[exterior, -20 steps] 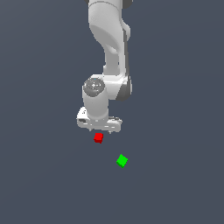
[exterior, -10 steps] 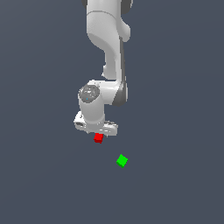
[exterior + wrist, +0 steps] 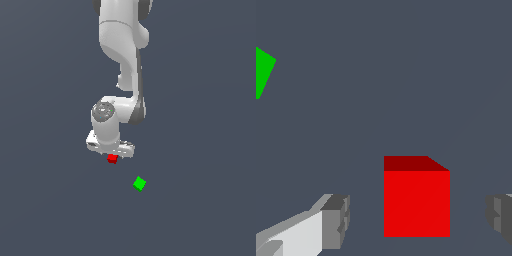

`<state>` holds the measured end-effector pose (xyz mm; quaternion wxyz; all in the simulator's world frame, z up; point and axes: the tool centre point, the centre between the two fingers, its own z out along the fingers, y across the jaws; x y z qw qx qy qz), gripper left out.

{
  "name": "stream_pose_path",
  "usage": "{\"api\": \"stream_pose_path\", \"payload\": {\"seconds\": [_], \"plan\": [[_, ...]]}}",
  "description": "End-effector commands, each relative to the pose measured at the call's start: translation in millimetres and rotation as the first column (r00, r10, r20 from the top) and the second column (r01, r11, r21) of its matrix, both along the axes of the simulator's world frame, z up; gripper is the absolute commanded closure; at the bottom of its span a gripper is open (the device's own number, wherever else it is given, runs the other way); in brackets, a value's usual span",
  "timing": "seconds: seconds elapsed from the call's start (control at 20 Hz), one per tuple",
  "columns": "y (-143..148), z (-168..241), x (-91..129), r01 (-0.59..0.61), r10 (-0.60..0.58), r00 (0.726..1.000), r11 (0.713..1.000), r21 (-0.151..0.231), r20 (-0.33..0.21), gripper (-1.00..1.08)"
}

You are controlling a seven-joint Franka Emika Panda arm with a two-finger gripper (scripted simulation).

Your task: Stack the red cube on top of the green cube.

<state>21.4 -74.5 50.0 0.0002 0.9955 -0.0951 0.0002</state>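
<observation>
We have the small bright red cube (image 3: 416, 202) sitting on the flat grey floor (image 3: 200, 210), squarely between our two grey finger pads (image 3: 336, 220), with clear daylight on either side of it. So our white arm's gripper (image 3: 416, 220) is spread wide and pinching nothing. In the exterior view the red cube peeks out just under the gripper body. The small bright green cube (image 3: 139, 183) lies near, well apart from the red one, down and toward the exterior view's right. We judge this the grasp step: fingers around the cube, not yet touching. Next move calls for squeezing onto the red cube's sides, then lifting and carrying it above the green one.
</observation>
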Motion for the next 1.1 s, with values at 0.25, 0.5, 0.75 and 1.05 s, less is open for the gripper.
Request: {"api": "stream_pose_path", "payload": {"seconds": [0.25, 0.5, 0.75, 1.05], "plan": [[0.2, -29.1, -0.4, 0.000, 0.000, 1.000, 1.000, 0.000, -0.001, -0.92], [0.2, -30.0, 0.5, 0.000, 0.000, 1.000, 1.000, 0.001, 0.000, 1.08], [0.2, -30.0, 0.5, 0.000, 0.000, 1.000, 1.000, 0.001, 0.000, 1.08], [0.7, -28.8, 0.4, -0.001, 0.001, 1.000, 1.000, 0.001, 0.000, 1.08]]}}
